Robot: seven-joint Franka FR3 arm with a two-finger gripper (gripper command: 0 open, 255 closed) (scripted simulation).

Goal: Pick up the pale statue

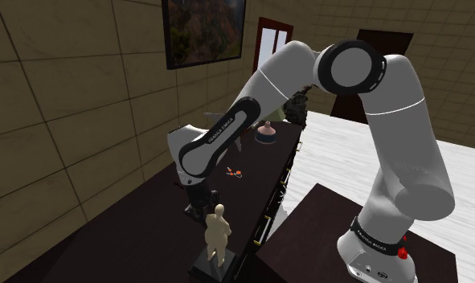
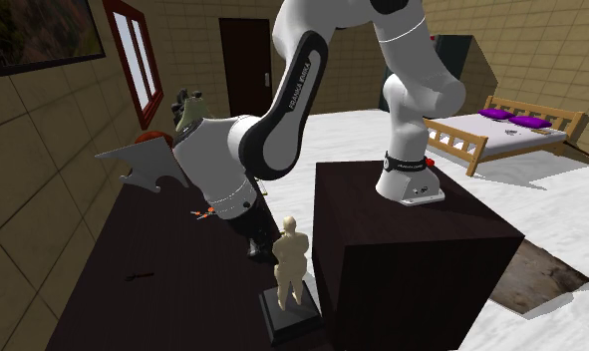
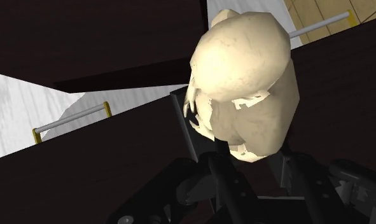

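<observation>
While the gripper hangs with jaws released beside the pale statue, you have no grasp yet. The statue stands upright on its dark base near the surface edge. Closing and lifting remain.

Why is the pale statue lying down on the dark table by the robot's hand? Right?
No, it isn't lying. The pale statue stands upright on the dark table by the hand; the shoulder view shows it.
</observation>
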